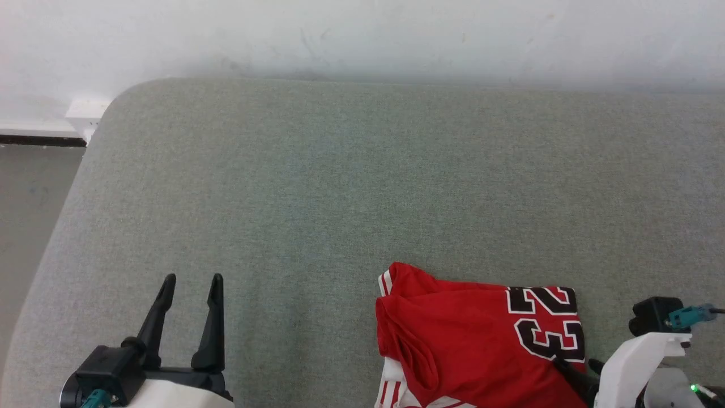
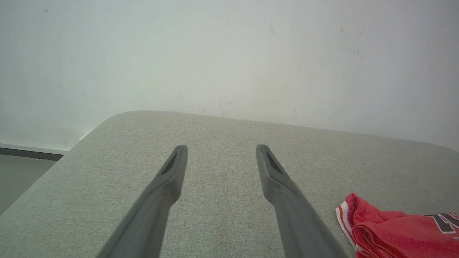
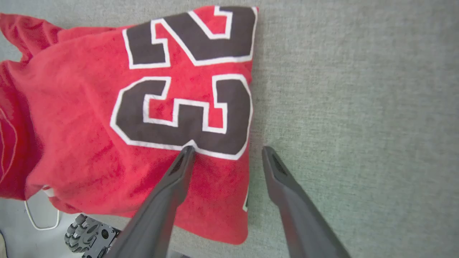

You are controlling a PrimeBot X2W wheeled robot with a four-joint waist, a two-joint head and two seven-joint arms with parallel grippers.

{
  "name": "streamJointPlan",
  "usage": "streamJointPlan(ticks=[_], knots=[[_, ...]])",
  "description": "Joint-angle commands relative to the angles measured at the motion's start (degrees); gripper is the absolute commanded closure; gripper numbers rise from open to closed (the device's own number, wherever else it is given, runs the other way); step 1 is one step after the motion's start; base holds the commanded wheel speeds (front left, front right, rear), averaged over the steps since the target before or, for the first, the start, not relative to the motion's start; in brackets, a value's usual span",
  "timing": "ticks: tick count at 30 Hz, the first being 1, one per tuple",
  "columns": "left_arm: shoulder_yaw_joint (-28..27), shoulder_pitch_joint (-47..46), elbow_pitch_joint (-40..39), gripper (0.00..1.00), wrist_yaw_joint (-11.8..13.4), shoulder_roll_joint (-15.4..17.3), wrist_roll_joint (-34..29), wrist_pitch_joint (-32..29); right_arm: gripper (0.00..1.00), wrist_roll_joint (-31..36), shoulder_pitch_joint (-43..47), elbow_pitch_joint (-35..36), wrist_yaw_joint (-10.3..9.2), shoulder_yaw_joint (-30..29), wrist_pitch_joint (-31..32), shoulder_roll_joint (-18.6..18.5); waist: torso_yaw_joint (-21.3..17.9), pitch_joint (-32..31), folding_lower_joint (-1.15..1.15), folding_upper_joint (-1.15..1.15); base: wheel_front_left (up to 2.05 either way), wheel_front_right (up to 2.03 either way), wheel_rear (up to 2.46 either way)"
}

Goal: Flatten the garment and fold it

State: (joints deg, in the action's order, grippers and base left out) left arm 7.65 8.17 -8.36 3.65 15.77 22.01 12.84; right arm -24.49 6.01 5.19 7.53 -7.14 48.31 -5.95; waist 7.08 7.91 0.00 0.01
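Red "23" jersey (image 1: 476,340) lies crumpled at the near right edge of the grey-green cushion (image 1: 340,198), not yet flattened, so I reckon the right gripper (image 3: 227,148), spread over its side, must next pinch a corner, the left gripper (image 1: 192,277) spread too.

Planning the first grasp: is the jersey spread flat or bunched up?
Bunched up. The red jersey lies crumpled at the near edge of the gray-green cushion, fabric doubled over itself, white striped trim poking out underneath.

We found the garment (image 3: 71,125) to be soft, matt cloth; the surface (image 1: 340,198) was coarse, matt woven fabric.
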Motion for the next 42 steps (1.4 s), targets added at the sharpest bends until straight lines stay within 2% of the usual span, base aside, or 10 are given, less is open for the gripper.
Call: streamJointPlan(ticks=[1,4,5,6,7,8,9,16,25,42], knots=[[0.09,0.14,-0.33,0.0,0.28,0.42,-0.21,-0.18,0.0,0.73,-0.22,-1.49,-0.04,0.11,0.02,0.35,0.38,0.26,0.0,-0.01,0.0,0.0,0.0],[0.27,0.0,-0.42,0.0,0.24,0.59,-0.28,-0.34,0.0,0.7,-0.7,-2.95,-0.04,0.08,-0.1,0.73,0.45,0.39,0.0,-0.01,0.0,0.0,0.0],[0.43,-0.14,-0.44,0.0,0.16,0.66,-0.32,-0.43,0.13,0.67,-0.96,-3.77,-0.04,0.27,-0.04,0.88,0.48,0.43,0.0,-0.01,0.0,0.0,0.0],[0.57,-0.3,-0.45,0.0,0.13,0.69,-0.36,-0.51,0.48,0.51,-1.22,-4.49,-0.04,0.6,0.0,1.02,0.47,0.44,0.0,-0.01,0.0,0.0,0.0],[0.68,-0.47,-0.45,0.0,0.11,0.7,-0.38,-0.54,0.55,0.37,-1.54,-5.1,-0.04,0.81,-0.17,1.17,0.42,0.48,0.0,-0.01,0.0,0.0,0.0],[0.81,-0.65,-0.45,0.0,0.06,0.69,-0.38,-0.55,0.81,0.27,-1.89,-5.57,-0.04,1.4,-0.4,1.21,0.35,0.52,0.0,-0.01,0.0,0.0,0.0],[0.93,-0.83,-0.41,0.0,0.03,0.66,-0.37,-0.55,1.0,0.39,-2.2,-5.94,-0.04,2.03,-0.8,1.01,0.27,0.58,0.0,-0.01,0.0,0.0,0.0],[1.37,-1.81,0.17,0.0,0.01,0.52,-0.32,-0.32,1.0,0.26,-3.94,-7.34,-0.04,5.28,-4.01,-0.68,-0.48,0.74,0.0,-0.01,0.0,0.0,0.0],[1.09,-2.05,0.35,0.0,0.46,0.56,-0.99,0.7,1.0,1.26,-9.33,-4.88,-0.04,13.18,-7.45,-7.47,-2.87,0.58,0.0,-0.01,0.0,0.0,0.0],[0.84,-2.87,-0.93,0.0,1.02,1.78,-1.27,0.2,1.0,1.23,-26.24,-7.21,-0.04,20.4,-6.49,-18.49,-12.35,2.82,0.0,-0.01,0.0,0.0,0.0]])
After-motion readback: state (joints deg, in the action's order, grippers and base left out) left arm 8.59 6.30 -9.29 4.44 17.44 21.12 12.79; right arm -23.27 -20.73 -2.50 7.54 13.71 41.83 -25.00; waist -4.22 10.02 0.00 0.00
